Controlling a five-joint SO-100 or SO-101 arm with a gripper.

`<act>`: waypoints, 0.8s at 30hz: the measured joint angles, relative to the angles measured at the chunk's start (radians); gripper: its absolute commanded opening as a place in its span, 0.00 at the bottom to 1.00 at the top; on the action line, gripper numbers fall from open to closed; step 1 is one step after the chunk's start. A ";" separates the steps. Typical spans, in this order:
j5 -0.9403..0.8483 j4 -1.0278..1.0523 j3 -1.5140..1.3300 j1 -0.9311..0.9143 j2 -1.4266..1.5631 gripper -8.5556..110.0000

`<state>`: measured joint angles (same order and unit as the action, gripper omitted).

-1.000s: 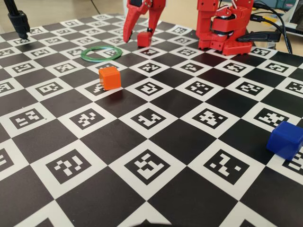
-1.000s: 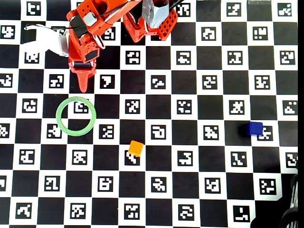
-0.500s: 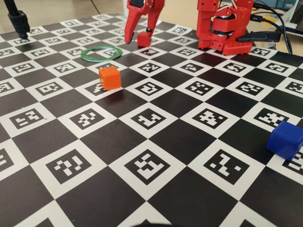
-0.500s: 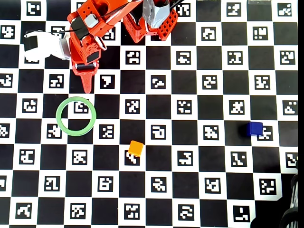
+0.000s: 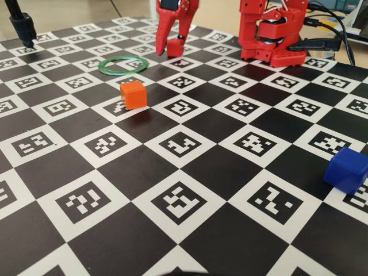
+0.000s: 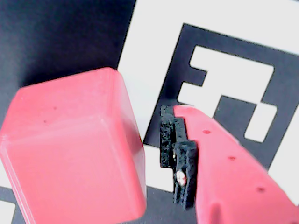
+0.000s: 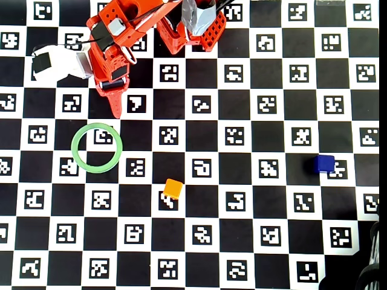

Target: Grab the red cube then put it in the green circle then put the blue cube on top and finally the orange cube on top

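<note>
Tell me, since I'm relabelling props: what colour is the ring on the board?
Green; the ring shows best in the overhead view.

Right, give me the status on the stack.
Nothing is done: the green ring is empty. In hand: the gripper straddles the red cube on the board, jaws open, and the wrist view shows a gap between one fingertip and the cube. Left: grasp and place red, then blue, then orange, both away from the ring.
</note>
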<state>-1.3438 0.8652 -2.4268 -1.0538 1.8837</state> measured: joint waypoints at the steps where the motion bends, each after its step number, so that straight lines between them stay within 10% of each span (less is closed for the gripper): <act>1: -0.006 -0.005 0.000 0.000 0.000 0.45; 24: -0.186 -0.017 -0.012 0.012 0.000 0.45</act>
<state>-1.5294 0.8483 -2.4390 -1.0416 1.8837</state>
